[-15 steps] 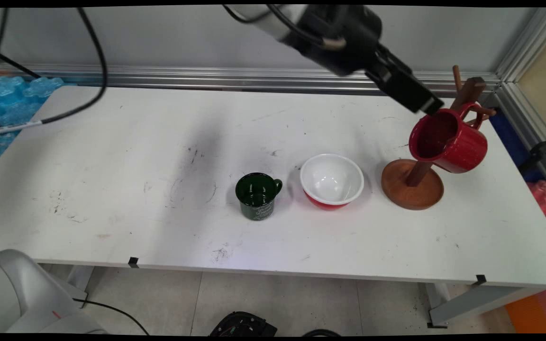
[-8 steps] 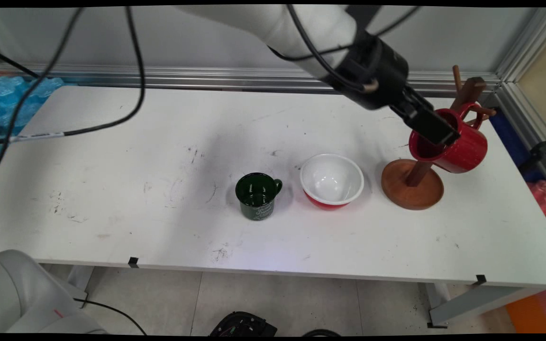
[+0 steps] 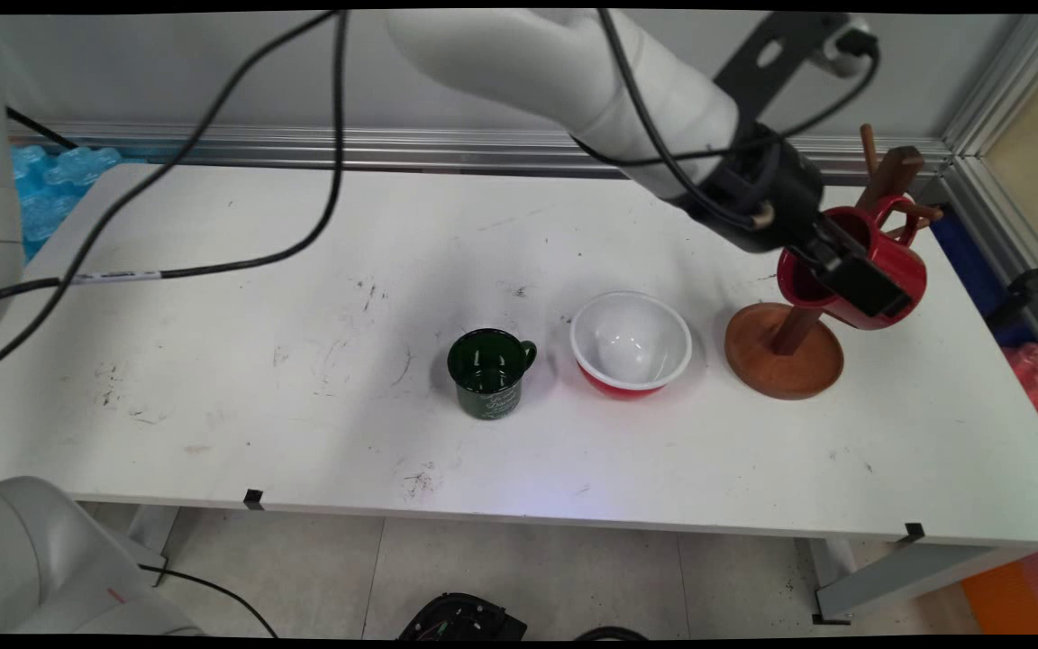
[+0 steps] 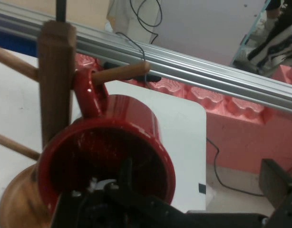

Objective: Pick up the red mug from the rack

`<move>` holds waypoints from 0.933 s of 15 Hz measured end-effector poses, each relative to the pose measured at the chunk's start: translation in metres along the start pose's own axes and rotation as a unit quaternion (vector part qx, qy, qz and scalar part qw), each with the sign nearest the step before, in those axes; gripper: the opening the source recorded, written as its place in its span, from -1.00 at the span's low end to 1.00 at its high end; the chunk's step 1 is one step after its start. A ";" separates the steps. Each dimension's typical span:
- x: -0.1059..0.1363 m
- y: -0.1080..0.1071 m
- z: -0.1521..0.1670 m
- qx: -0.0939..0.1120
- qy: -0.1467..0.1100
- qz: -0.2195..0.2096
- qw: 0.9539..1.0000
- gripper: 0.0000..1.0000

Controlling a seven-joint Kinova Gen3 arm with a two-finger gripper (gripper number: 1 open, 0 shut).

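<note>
Surface (image 3: 213,379): white, scuffed, backed by aluminium rail (image 3: 303,144) | tool (image 3: 861,279): at red mug (image 3: 897,270) hung on wooden rack (image 3: 785,356), opening indeterminate

Across middle of frame, white table (image 3: 213,361), scuffed with dark marks, two black tape tabs (image 3: 253,496) on near edge. Near centre, dark green mug (image 3: 491,372), upright, handle to the right. Just right of it, apart, bowl (image 3: 631,343), white inside, red outside. Further right, wooden mug tree (image 3: 785,361) on round base, post leaning toward upper right. Hanging by its handle from a peg, red mug (image 3: 902,270), tipped, mouth toward lower left. Along wall behind, aluminium rail (image 3: 348,149). Upper left, blue foam sheet (image 3: 55,176). In hand view, pink foam (image 4: 241,137) below the rail.
</note>
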State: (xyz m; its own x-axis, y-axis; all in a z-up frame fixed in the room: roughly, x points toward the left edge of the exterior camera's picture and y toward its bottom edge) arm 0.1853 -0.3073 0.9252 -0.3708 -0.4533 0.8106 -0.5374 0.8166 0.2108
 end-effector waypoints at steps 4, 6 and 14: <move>0.000 0.000 0.026 -0.004 0.000 -0.009 1.000 1.00; -0.001 0.000 0.036 -0.005 -0.001 -0.014 1.000 1.00; -0.001 -0.003 0.061 -0.005 -0.001 -0.028 1.000 1.00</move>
State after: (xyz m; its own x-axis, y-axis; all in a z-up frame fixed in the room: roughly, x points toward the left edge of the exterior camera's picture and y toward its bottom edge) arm 0.1408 -0.3317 0.8904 -0.3420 -0.4994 0.7960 -0.5501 0.7932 0.2613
